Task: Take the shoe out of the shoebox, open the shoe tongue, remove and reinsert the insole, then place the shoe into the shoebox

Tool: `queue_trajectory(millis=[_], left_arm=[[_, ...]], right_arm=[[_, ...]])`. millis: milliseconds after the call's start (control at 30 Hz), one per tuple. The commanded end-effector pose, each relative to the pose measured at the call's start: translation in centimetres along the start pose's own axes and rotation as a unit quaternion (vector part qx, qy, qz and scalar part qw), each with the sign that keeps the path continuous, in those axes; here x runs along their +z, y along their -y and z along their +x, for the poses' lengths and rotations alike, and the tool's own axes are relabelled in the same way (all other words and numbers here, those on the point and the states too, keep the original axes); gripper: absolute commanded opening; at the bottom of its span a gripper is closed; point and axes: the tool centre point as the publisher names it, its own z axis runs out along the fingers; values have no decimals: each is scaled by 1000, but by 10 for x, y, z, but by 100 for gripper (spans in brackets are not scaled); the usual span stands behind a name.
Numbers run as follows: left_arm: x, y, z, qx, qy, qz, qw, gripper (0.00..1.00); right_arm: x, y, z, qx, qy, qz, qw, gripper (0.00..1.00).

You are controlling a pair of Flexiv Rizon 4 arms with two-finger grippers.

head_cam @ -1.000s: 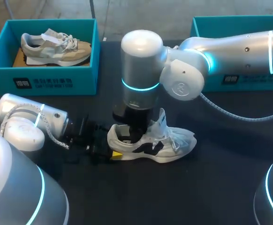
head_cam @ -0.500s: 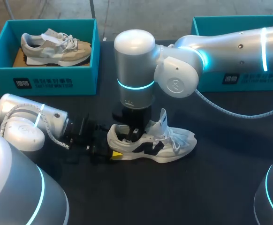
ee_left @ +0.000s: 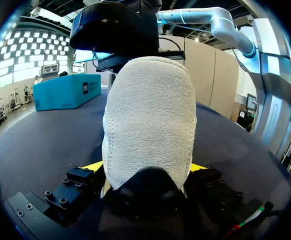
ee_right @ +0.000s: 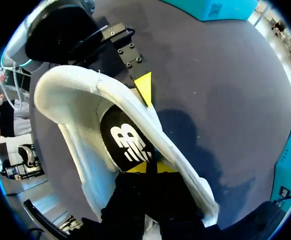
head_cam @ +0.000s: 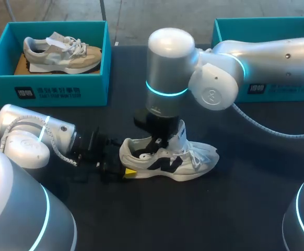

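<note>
A white shoe (head_cam: 191, 161) with black side marks lies on the dark table, toe to the right and tongue (head_cam: 180, 133) standing up. My left gripper (head_cam: 123, 169) holds its heel (ee_left: 148, 120) from the left, with a yellow tip against each side of the heel. From above, my right gripper (head_cam: 153, 150) reaches into the shoe's opening. In the right wrist view its yellow tips (ee_right: 146, 167) are pressed together on the edge of the black insole (ee_right: 125, 142) inside the shoe (ee_right: 80, 92).
A teal shoebox (head_cam: 47, 89) at the back left holds a beige shoe (head_cam: 63, 52). A second teal shoebox (head_cam: 261, 31) stands at the back right, partly behind my right arm (head_cam: 256, 63). Bare table lies in front of the white shoe.
My right gripper has shut inside the shoe's opening, and the right arm's upper part has swung a little to the right. The left arm and the shoe have stayed put.
</note>
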Motion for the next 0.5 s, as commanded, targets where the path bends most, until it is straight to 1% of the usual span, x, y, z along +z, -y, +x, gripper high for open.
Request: queue_trajectory(millis=[33,133,333,500], left_arm=[[1,-4,1,0,0,-2,1000,0],[1,-4,1,0,0,-2,1000,0],[1,-4,1,0,0,-2,1000,0],[1,-4,1,0,0,-2,1000,0]], right_arm=[[-17,13,-7,-3,5,-18,1000,0],[-23,14,-9,-6,-1,-28,1000,0],[-34,16,-9,-8,7,-38,999,0],[-43,23,-17,-2,5,-52,999,0]])
